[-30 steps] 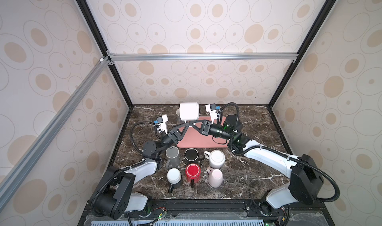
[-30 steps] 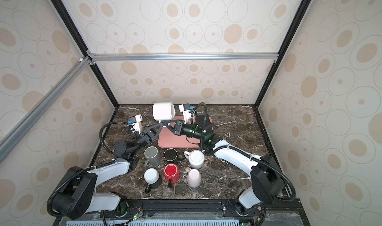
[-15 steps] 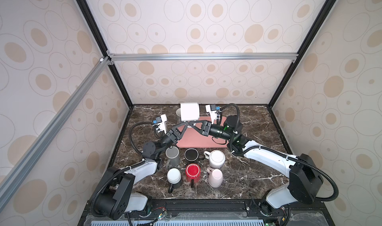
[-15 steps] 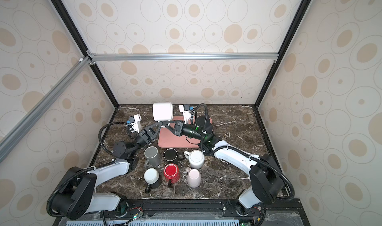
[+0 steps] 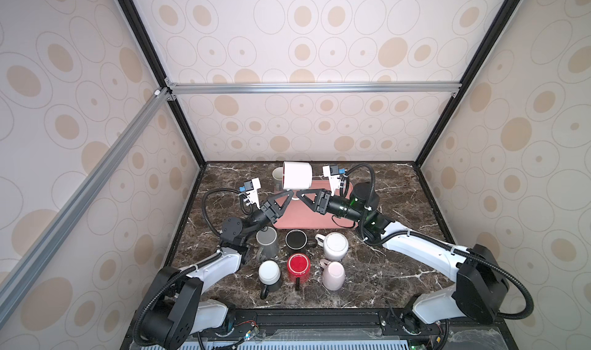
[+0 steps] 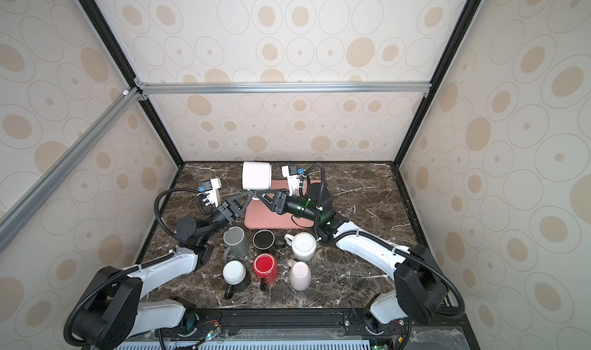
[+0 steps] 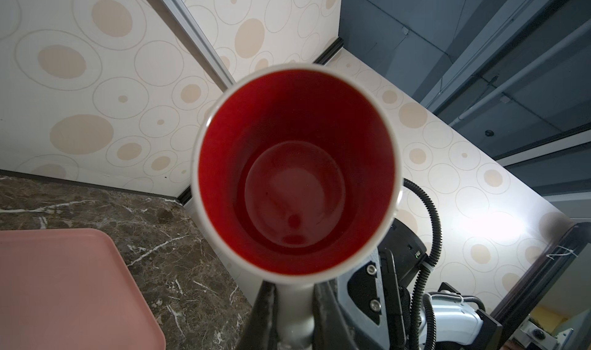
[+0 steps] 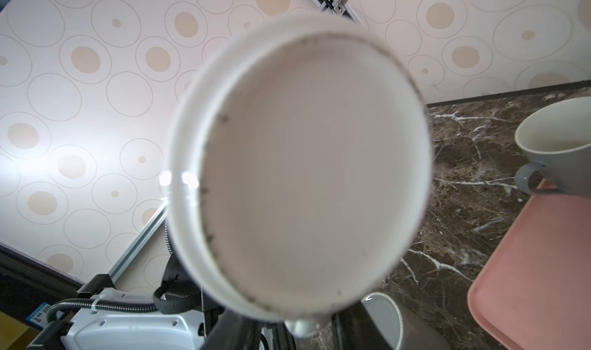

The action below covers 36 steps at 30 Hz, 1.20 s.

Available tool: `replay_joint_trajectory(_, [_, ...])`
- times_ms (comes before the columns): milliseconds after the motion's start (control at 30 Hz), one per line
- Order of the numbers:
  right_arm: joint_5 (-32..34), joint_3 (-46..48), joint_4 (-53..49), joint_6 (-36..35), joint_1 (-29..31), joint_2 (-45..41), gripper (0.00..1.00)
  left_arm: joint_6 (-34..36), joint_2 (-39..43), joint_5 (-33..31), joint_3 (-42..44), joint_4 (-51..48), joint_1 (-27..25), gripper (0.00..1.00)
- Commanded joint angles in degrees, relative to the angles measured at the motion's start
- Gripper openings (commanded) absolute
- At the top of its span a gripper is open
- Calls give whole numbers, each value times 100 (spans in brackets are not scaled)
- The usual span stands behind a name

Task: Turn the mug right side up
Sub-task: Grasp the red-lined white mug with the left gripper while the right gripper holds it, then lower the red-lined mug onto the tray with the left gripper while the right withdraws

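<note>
Mug [image 5: 297, 175] sideways, handle [image 7: 295, 310] clamped in left tool [image 5: 288, 193]; right tool [image 5: 300, 193] loose alongside.

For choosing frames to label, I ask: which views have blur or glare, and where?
Right wrist view: the white mug fills the frame and its base is out of focus, with a small glint on its side. Left wrist view: the mug's red inside is sharp, but a bright patch washes out the wall. Both top views: even light, no blur.

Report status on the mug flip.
Left gripper shut on handle. Right gripper open at handle. White mug sideways, aloft. Grey mug close behind.
</note>
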<state>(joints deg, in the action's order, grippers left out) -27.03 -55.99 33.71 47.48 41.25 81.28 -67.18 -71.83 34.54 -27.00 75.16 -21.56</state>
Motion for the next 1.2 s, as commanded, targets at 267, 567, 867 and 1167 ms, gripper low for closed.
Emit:
replay_joint_trajectory(267, [888, 577, -940, -717, -143, -1043, 47, 2091, 660, -1089, -1003, -3342, -1, 0])
replay_joint_trajectory(567, [1226, 1096, -1330, -689, -416, -1551, 48, 3799, 87, -2675, -2314, -6225, -29, 0])
replay_joint_trajectory(867, [1182, 1177, -1417, -676, -549, -1667, 48, 4745, -1229, -2751, -3425, -7782, -23, 0])
replay_joint_trajectory(1167, [1152, 1233, -1464, -653, -652, -1740, 49, 4821, -1727, -2743, -3143, -8002, -26, 0])
